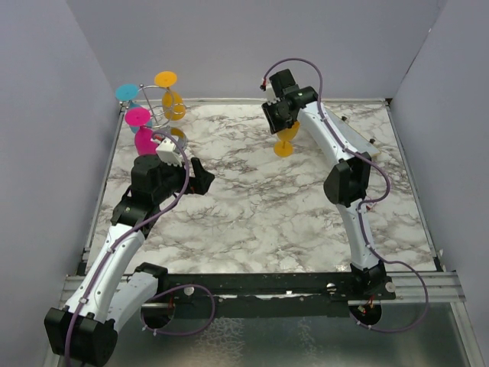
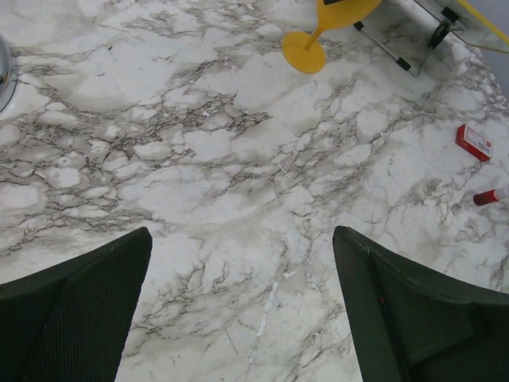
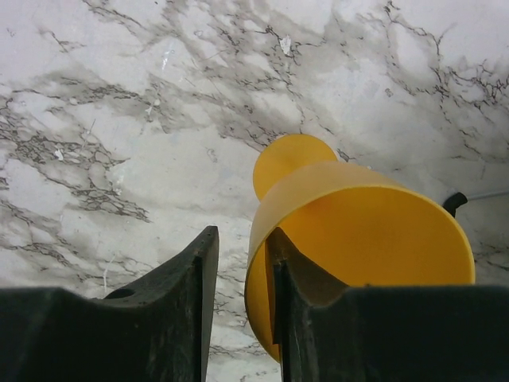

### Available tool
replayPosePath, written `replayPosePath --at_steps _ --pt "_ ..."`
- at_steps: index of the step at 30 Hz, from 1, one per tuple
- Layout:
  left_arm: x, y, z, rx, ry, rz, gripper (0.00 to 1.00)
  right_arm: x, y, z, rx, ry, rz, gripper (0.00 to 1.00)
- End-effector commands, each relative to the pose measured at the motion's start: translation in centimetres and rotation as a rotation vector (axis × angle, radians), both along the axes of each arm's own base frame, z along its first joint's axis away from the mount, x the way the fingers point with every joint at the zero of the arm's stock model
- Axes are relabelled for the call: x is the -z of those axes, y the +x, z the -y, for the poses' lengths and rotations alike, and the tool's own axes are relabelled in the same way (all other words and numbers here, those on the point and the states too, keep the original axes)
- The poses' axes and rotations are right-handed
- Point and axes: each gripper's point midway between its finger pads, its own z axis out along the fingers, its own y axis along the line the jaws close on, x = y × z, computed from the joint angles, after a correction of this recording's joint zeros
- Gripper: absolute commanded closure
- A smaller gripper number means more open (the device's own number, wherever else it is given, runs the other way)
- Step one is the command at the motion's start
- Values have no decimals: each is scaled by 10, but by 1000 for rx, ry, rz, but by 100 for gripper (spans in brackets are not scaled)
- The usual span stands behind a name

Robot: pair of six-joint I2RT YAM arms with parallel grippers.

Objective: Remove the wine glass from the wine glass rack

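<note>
A white marble-patterned tabletop (image 1: 260, 214) with grey veins fills the scene between matte grey walls. At its far left corner stands the wine glass rack (image 1: 157, 107), thin silver wire with curled hoops. A magenta glass (image 1: 144, 138), a cyan glass (image 1: 126, 92) and a second yellow glass (image 1: 172, 103) hang on it upside down, their flat round feet on top. The yellow wine glass (image 3: 358, 231), smooth opaque plastic, is off the rack, well to the right at the far middle, its disc foot apparently on the marble. The right gripper (image 3: 242, 235) straddles the bowl's rim, one finger inside, jaws slightly apart and not pinching. The left gripper (image 2: 242, 239) hangs over bare marble, jaws spread wide
</note>
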Motion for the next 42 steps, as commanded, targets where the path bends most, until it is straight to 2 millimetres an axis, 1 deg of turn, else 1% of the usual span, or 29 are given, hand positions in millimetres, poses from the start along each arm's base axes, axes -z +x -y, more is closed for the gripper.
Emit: replayPosePath --at_steps 1,6,9,17,20,24,27,30,32,38,42 --pt "-7 1 -1 0 2 48 0 -10 8 -12 -34 45 36 67" --pt "-8 1 -2 -5 2 55 1 -29 7 -15 -49 73 67 51" --pt "-7 1 -1 -4 1 54 0 -43 5 -17 -54 96 87 45" --pt "-9 2 -3 -12 2 65 0 -89 -8 -18 -78 156 146 27" --pt "-8 1 -3 -14 4 63 0 -108 -14 -17 -82 172 175 22" --pt "-10 2 -4 -16 2 71 1 -141 -26 -18 -100 219 230 20" --pt "-9 1 -5 -21 3 73 1 -166 -38 -20 -116 251 273 19" --pt "-10 2 -5 -24 3 77 0 -186 -54 -24 -148 303 301 19" --pt "-10 2 -6 -27 4 77 0 -200 -67 -27 -179 347 327 19" --pt "-10 2 -6 -30 4 80 0 -229 -108 -33 -277 478 397 19" --pt "-11 1 -7 -33 4 86 0 -252 -137 -29 -342 567 503 19"
